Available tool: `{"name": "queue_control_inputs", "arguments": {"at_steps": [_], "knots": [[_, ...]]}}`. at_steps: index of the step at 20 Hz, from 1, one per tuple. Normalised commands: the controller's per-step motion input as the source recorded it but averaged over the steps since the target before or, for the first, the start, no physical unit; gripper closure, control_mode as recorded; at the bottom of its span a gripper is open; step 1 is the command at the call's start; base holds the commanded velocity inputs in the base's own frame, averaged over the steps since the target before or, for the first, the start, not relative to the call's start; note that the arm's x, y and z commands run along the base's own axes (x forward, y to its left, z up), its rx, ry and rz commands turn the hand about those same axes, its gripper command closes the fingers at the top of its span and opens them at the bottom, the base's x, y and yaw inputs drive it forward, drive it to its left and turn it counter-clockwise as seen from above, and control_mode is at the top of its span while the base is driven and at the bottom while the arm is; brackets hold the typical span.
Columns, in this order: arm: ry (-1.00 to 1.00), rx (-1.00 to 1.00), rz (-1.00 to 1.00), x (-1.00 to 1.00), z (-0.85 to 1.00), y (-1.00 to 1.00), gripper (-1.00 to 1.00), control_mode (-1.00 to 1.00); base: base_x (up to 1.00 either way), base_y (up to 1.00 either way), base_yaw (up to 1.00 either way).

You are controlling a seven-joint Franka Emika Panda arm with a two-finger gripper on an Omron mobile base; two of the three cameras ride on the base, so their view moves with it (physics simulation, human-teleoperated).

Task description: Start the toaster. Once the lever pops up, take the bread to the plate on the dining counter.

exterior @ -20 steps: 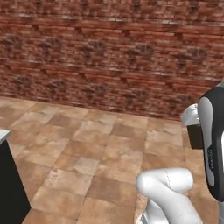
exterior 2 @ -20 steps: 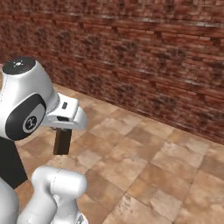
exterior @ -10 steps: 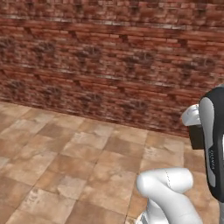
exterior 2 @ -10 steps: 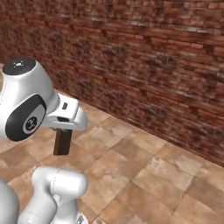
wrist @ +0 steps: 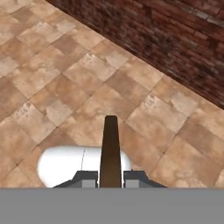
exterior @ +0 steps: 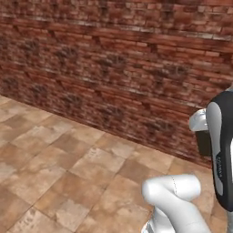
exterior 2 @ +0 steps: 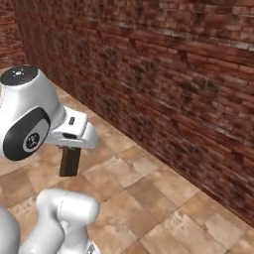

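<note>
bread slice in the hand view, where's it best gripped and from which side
Pinch the bread slice across its two broad flat faces near one edge, coming in edge-on. It is thin and flat, so the faces give the fingers most contact. The gripper holds it that way now, the slice jutting out past the tips.

Base cams: behind arm, L and R, facing fwd/down at brick wall [exterior: 113, 68] and tiled floor [exterior: 54, 173]; both shared. Hand cam: looks down, high over floor, wall far right.
</note>
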Motion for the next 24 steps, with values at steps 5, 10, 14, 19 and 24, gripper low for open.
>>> {"name": "queue_control_inputs", "arguments": {"at_steps": [5, 10, 14, 19, 24], "knots": [[0.0, 0.0, 0.0, 0.0, 0.0, 0.0, 1.0, 1.0, 0.72, -0.73, 0.54], [0.0, 0.0, 0.0, 0.0, 0.0, 0.0, 1.0, 1.0, 0.67, -0.51, 0.7], [0.0, 0.0, 0.0, 0.0, 0.0, 0.0, 1.0, 1.0, 0.72, -0.43, 0.73], [0.0, 0.0, 0.0, 0.0, 0.0, 0.0, 1.0, 1.0, 0.82, -0.55, 0.66], [0.0, 0.0, 0.0, 0.0, 0.0, 0.0, 1.0, 1.0, 0.94, -0.63, 0.58]]}}
